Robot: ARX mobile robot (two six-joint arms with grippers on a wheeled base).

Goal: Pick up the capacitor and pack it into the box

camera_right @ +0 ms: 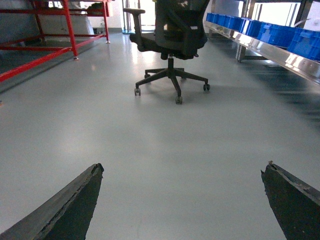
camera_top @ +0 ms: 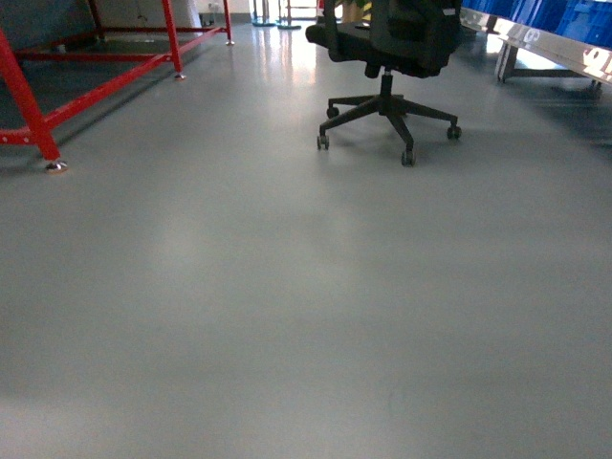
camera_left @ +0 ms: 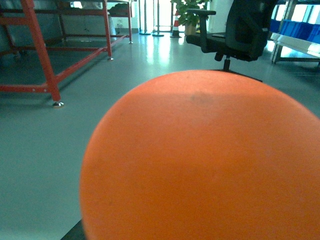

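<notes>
The grey floor (camera_top: 287, 306) fills the head view, bare of any work surface. At eleven o'clock stands a red steel frame (camera_top: 38, 124) on levelling feet; at one o'clock, a black office chair (camera_top: 387, 57) on castors; at two o'clock, a metal rack carrying blue crates (camera_right: 280, 35), best seen from the right wrist view.

The capacitor appears in the left wrist view, but the pink box with its white lid appears in no view. The box's location cannot be established from these pictures.

Right gripper (camera_right: 182, 210): both dark fingertips (camera_right: 75, 205) show at the lower corners of the right wrist view, spread wide apart, nothing between them.

Left gripper: a dark fingertip shows at the lower left of its wrist view. An orange rounded object (camera_left: 200, 160) sits very close to the left wrist lens and blocks most of that view; it is the capacitor, and the left pincer is partly closed on it.

Assessment: only the picking is evidenced as done. The robot appears to be on open floor, away from any station. Packing seems to remain outstanding.
</notes>
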